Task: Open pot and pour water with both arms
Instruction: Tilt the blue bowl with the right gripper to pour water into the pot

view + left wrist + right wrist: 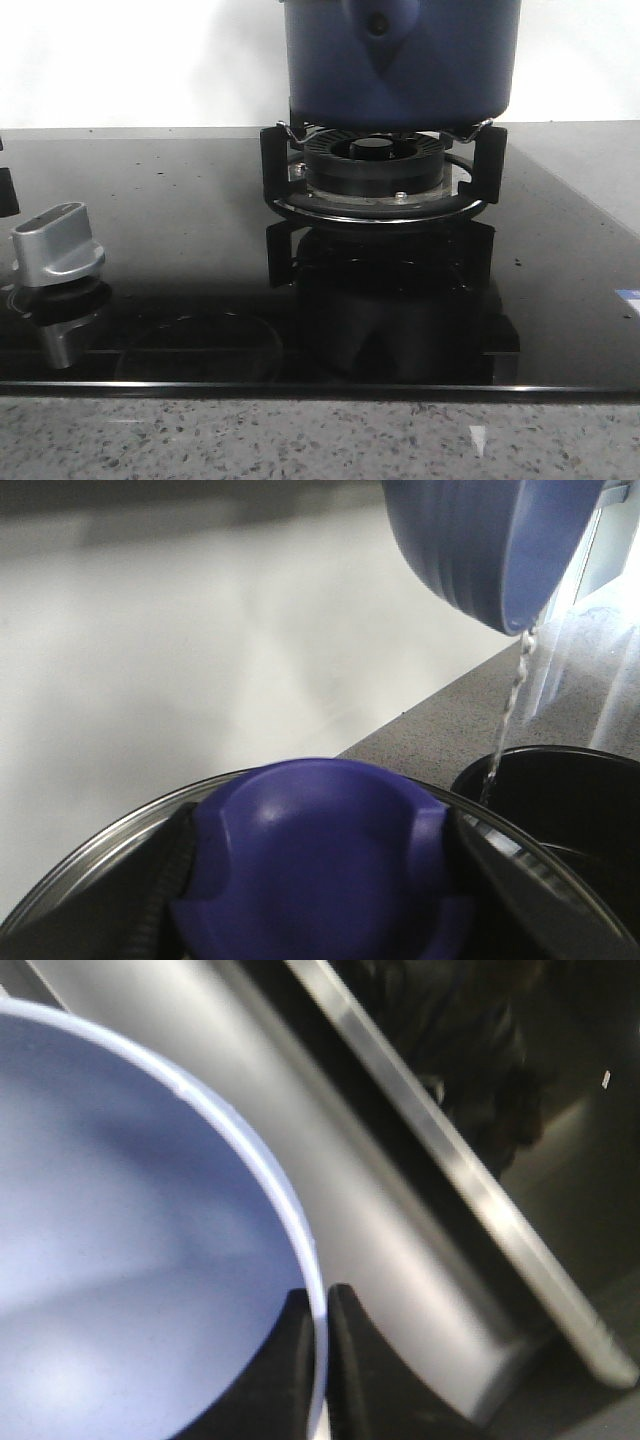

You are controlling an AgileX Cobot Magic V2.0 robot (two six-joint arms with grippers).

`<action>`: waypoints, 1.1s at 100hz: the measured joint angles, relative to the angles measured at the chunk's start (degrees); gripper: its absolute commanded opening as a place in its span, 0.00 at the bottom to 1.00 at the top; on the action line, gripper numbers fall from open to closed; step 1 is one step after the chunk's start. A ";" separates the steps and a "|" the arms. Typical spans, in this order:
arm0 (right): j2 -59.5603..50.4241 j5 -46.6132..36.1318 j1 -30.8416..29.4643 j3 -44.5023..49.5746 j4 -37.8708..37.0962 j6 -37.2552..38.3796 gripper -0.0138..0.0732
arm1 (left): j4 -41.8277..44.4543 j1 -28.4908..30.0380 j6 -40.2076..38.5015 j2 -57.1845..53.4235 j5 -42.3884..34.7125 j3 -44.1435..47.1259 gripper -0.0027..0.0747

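Note:
The dark navy pot (400, 60) stands on the black burner grate (380, 175); its top is cut off in the front view. In the left wrist view my left gripper (325, 875) is shut on the blue knob (320, 850) of the lid, whose metal rim (90, 860) shows; it is held beside the pot's open dark mouth (570, 800). A light blue bowl (480, 540) is tilted above the pot, and a thin stream of water (510, 700) falls from it into the pot. My right gripper (322, 1310) is shut on the bowl's rim (290, 1220).
The black glass cooktop (180, 200) carries a silver stove knob (55, 245) at the front left. A speckled granite counter (300, 440) runs along the front edge. Neither arm shows in the front view.

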 measured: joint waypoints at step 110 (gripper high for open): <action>-1.87 12.09 0.47 0.00 17.09 2.95 0.08 | 0.00 0.00 0.00 0.00 0.00 0.00 0.45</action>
